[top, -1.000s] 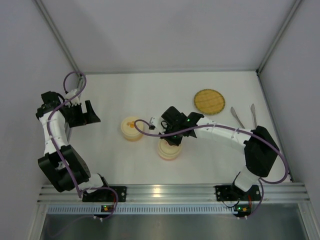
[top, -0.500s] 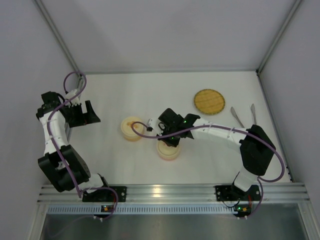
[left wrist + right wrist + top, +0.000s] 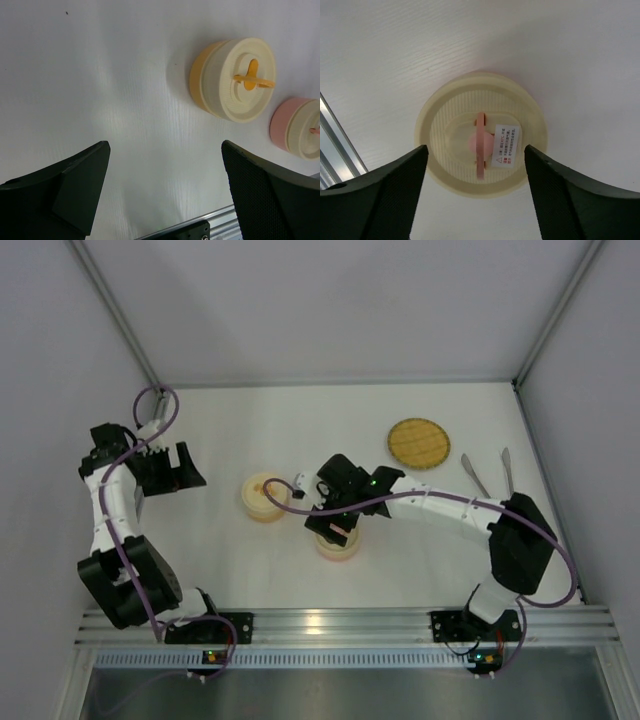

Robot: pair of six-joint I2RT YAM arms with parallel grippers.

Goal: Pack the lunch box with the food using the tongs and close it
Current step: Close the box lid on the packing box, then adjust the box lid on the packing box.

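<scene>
The right pincer [image 3: 475, 165] hangs wide open above the cream lid [image 3: 440, 125] of the pink lunch box [image 3: 281, 125]; the left pincer [image 3: 165, 150] gapes wide, empty.

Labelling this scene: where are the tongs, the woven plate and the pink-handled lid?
tongs [image 3: 474, 474], top view, left metal arm.
woven plate [image 3: 418, 443], top view, centre of the weave.
pink-handled lid [image 3: 481, 145], right wrist view, its pink handle.

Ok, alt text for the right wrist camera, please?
A round cream lid with a pink handle and a small white sticker sits on the white table, seen from straight above. The right gripper hangs open over it, one black finger on either side.
</scene>
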